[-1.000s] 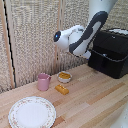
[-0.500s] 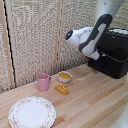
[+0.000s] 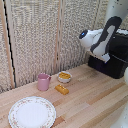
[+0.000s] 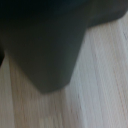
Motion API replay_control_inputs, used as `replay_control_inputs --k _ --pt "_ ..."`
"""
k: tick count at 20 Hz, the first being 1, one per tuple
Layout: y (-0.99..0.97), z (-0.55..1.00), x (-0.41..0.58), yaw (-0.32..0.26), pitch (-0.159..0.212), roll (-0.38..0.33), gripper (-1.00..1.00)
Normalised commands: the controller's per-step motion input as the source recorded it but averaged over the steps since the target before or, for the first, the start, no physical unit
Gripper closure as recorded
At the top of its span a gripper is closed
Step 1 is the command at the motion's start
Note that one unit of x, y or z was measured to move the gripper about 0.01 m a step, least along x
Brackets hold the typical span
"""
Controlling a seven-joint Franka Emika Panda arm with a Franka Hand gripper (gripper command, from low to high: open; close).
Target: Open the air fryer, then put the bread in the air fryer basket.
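— So, nearest?
— Round patterned plate (image 3: 30,112), then the golden rectangular bread (image 3: 62,89) on pale wood planks, beside a pink cup (image 3: 43,81).
— Farther?
— Boxy black air fryer (image 3: 116,59); the gripper (image 3: 106,56) is against it, jaws hidden, state unclear.

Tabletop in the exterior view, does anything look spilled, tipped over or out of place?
Nothing stands out. The pink cup is upright, the small bowl holds its food, the bread lies flat beside them, and the plate sits flat.
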Motion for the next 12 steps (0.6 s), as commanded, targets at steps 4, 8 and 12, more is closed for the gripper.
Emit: replay_control_inputs --k 4,8,12 --pt "-0.44 0.02 0.012 0.235 -0.034 0.000 1.00" --pt "-0.24 0.02 0.065 0.098 0.018 0.034 1.00" --pt "0.00 0.00 0.031 0.000 0.011 0.000 1.00"
